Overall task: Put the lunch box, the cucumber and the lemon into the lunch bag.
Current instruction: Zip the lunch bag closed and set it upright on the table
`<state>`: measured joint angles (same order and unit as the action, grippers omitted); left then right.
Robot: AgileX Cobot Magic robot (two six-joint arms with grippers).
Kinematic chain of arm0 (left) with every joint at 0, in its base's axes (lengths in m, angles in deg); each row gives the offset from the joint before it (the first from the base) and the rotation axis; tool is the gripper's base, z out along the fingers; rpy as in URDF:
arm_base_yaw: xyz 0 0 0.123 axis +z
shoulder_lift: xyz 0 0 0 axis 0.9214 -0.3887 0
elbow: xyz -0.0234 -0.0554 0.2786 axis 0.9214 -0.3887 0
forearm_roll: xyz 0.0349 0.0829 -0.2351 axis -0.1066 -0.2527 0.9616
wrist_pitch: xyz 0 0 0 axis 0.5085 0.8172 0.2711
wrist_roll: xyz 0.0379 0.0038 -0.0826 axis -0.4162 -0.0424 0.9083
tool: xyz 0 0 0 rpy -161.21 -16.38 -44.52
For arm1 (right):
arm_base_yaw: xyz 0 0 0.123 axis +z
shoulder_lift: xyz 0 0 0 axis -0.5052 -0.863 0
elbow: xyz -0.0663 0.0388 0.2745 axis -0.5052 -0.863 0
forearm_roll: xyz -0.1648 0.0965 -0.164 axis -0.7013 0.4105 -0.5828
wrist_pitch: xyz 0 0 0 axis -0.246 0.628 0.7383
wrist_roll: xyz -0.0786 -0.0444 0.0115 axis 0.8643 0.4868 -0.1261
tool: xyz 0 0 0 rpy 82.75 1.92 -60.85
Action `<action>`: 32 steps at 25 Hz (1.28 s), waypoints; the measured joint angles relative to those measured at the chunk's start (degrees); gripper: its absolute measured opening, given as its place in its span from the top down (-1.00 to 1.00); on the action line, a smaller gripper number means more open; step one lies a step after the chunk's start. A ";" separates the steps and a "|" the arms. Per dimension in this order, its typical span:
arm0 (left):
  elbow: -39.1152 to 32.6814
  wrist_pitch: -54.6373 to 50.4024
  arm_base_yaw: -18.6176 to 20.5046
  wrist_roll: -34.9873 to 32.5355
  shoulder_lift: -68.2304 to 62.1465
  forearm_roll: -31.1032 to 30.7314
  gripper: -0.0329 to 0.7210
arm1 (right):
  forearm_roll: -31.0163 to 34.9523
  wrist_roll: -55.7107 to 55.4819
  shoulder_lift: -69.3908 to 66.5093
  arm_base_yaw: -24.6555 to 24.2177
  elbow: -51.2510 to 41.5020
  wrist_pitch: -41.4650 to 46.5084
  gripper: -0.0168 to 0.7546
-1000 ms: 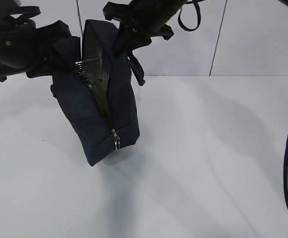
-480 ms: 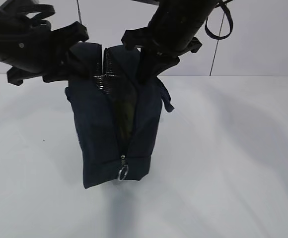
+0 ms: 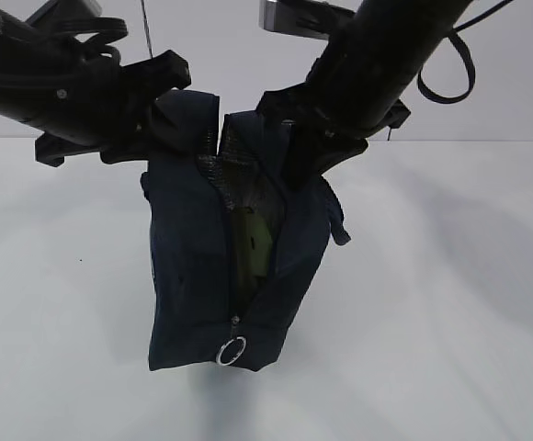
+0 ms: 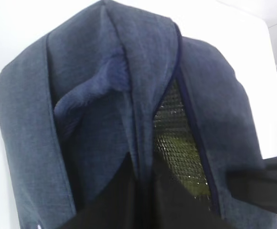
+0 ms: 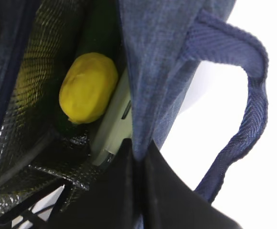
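- White table point(image 3: 432, 322), pale tiled wall behind; nothing else lying on it in view.
- One bag point(image 3: 188, 276), dark navy, hanging upright with its opening facing the exterior camera; bottom edge near or on the table, can't tell which.
- Left gripper point(image 3: 170, 124) pinched shut on the bag's upper left edge; right gripper point(image 3: 294, 152) pinched shut on the upper right edge. Fabric clamped between the fingers in both wrist views.
- One lemon point(image 5: 88, 87) inside the bag, lying against the silver lining, just beside the box point(image 5: 113, 125), whose pale green lid edge shows below it.
- One cucumber point(image 5: 96, 28): dark green strip above the lemon, mostly hidden, probably it.
- Zipper open most of the way; one ring pull point(image 3: 232, 351) at the bottom of the slit.
- One handle loop point(image 5: 246, 109) hangs free outside the right wall; second handle not clearly visible.
- Key relation: contents sit below both grippers, inside the slit between them; bag's long axis runs vertical. Right gripper is nearer the items.
- Judgement: all three items look loaded; what's left is setting the bag down or closing it.
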<state>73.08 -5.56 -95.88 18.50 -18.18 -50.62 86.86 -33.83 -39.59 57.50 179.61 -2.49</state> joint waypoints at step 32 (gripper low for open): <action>0.00 4.53 -3.39 -0.12 -4.71 -1.05 0.90 | -5.93 -9.30 7.23 0.00 -13.63 -16.82 0.90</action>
<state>73.08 -1.03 -99.27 18.38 -22.89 -51.67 80.93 -43.13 -32.36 57.50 165.98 -19.31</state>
